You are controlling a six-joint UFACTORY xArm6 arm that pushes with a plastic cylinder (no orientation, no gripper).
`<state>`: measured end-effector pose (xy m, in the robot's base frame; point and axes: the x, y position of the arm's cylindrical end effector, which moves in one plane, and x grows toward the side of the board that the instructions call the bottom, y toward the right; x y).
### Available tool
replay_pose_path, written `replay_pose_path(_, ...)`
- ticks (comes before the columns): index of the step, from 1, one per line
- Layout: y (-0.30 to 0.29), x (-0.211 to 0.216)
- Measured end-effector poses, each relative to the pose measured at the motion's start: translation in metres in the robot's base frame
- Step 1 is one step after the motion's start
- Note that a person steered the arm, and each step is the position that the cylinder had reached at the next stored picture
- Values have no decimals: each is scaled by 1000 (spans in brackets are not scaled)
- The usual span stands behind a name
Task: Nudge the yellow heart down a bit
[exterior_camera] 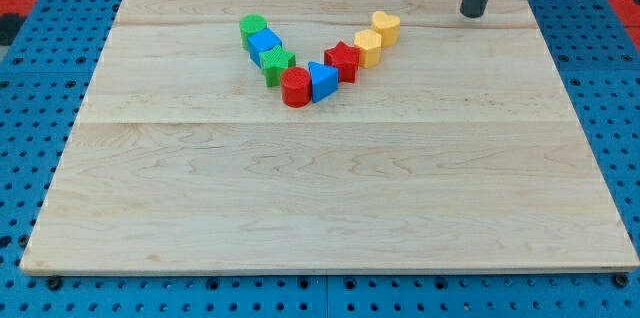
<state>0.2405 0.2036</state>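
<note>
Wooden board (pixel 330 208) lies on a blue pegboard surface (pixel 30 108), with red showing at the view's top corners.

My tip (pixel 472 13) sits near the board's top edge, toward the view's right. It is a plain dark rod, with no jaws to spread or press together, and it pinches nothing. It touches no block.

Eight blocks form a V shape in the upper middle of the board.

Right arm of the V, from top down:
- yellow heart (pixel 386 28), the block nearest my tip, though well apart from it, off to the view's left and slightly lower.
- second yellow block (pixel 368 47), shape hard to make out, touching the heart on its lower left.
- red star (pixel 342 60), right against that yellow block.
- blue triangle (pixel 322 81), at the bottom of the V.

Left arm of the V, from top down:
- green cylinder (pixel 253 30), at the top left end.
- blue block (pixel 265 46), boxy, pressed against the cylinder.
- green block (pixel 278 63), shape unclear, next in line.
- red cylinder (pixel 296 88), at the bottom, touching the blue triangle.

The yellow heart stands upright at the top of the right arm, close to the board's top edge.
</note>
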Motion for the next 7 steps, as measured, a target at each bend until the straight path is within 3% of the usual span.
replay_pose_path(3,-66,-27)
replay_pose_path(7,-107,7)
